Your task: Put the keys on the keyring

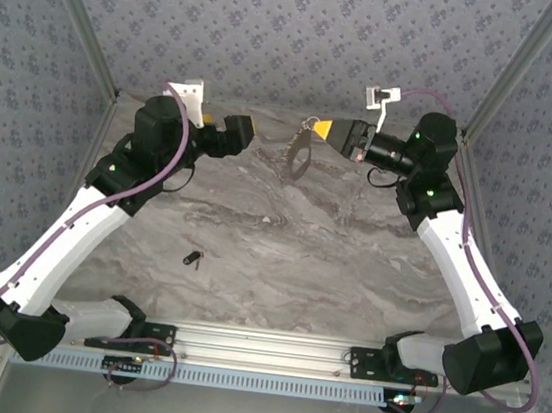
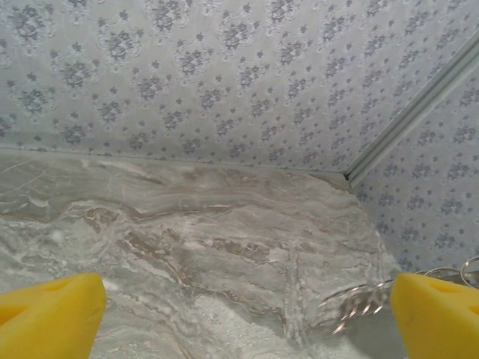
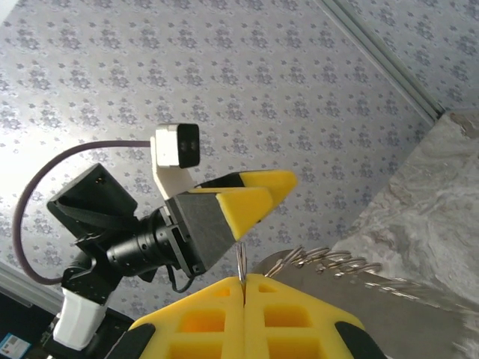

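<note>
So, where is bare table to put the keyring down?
Free: the table right of the key, up to the right arm. Crowded: the back, where the left hand faces the right hand holding the keyring.

Grey marble tbl [image 1: 280,257], floral-print walls [image 1: 298,28], alu rail [image 1: 269,342] at near edge.

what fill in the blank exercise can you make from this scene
1. The right end effector is shut on the ____, which hangs below it.
2. The small dark key lies on the ____, apart from both end effectors.
3. The left end effector is ____ and holds nothing.

Missing words: keyring; table; open
</note>
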Motion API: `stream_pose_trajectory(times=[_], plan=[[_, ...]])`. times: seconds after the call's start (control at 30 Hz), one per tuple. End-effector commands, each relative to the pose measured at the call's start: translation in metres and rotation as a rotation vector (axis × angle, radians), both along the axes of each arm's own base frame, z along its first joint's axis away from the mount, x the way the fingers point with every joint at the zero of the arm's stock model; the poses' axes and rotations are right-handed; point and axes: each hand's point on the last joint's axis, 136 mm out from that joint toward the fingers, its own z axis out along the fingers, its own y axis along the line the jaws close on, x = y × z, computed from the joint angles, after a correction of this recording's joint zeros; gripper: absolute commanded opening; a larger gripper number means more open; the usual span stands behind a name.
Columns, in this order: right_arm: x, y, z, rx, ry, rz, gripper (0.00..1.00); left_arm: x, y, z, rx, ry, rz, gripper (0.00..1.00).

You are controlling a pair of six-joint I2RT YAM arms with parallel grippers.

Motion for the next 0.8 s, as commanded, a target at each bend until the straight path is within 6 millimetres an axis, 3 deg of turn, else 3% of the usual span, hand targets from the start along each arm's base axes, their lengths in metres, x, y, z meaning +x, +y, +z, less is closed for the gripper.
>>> stream_pose_trajectory(times=[0.0, 0.17, 0.37, 0.77], plan=[[0.0, 0.0, 0.0, -0.037, -0.028, -0.013, 0.0, 0.003, 0.012, -0.004, 0.049, 0.007, 0.06, 0.98], [0.005, 0.001, -0.016, -0.078, -0.014, -0.026, 0.0, 0.008, 0.012, -0.024, 0.182, -0.049, 0.032, 0.98], [0.008, 0.001, -0.02, -0.089, 0.004, -0.034, 0.0, 0.012, 0.016, -0.029, 0.195, -0.13, 0.059, 0.98], [-0.002, 0.0, -0.033, -0.158, 0.039, -0.03, 0.0, 0.018, 0.029, -0.064, 0.238, 0.047, 0.152, 0.98]])
